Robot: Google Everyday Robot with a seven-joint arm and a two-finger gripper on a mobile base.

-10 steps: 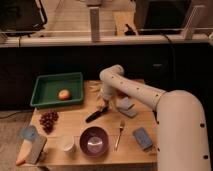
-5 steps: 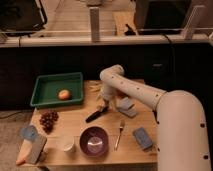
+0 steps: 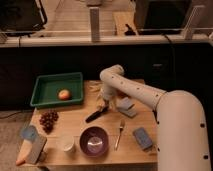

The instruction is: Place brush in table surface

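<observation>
The brush (image 3: 95, 116) has a glossy black handle that slants down to the left over the table surface (image 3: 72, 117), with its upper end at my gripper. My gripper (image 3: 106, 105) points down at the middle of the table, right at the brush's upper end. The brush's pale head is hidden by the gripper. I cannot tell whether the handle rests on the wood or hangs just above it.
A green tray (image 3: 52, 82) with an orange fruit (image 3: 64, 94) stands at the back left. Grapes (image 3: 48, 119), a white cup (image 3: 65, 144), a purple bowl (image 3: 94, 141), a silver fork (image 3: 120, 134), a blue packet (image 3: 142, 137) and a grey pad (image 3: 125, 106) lie around the gripper.
</observation>
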